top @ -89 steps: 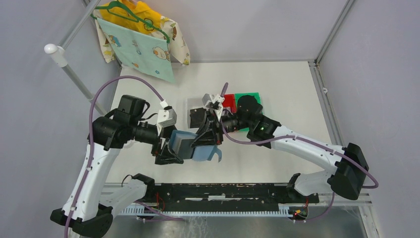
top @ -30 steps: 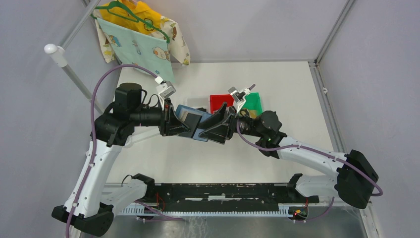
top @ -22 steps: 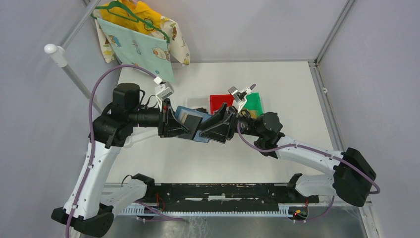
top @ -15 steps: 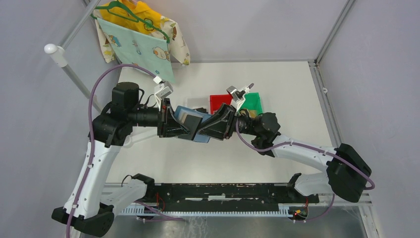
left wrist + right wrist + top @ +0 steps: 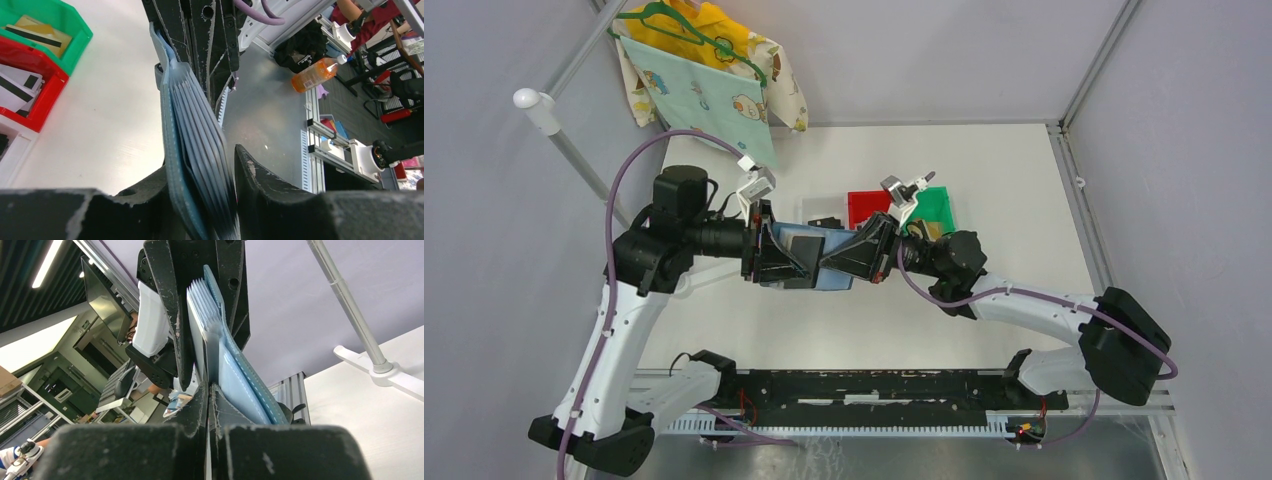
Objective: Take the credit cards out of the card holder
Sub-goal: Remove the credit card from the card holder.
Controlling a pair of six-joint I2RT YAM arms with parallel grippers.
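Right pincer [image 5: 207,405] has just snapped from spread to pressed together on the fanned edge of the card holder [image 5: 195,145] — clamped above the table [image 5: 984,180] in the left pincer [image 5: 200,165] — likely starting a pull, though none of the credit cards [image 5: 41,34] visibly sits between its fingers.

Slate-blue card holder [image 5: 192,150] (sleeves fanned) hangs aloft, edge-on.

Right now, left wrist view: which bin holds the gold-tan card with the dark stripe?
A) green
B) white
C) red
A: the gold-tan card lies in the green bin, while the red bin beside it holds white-grey cards.
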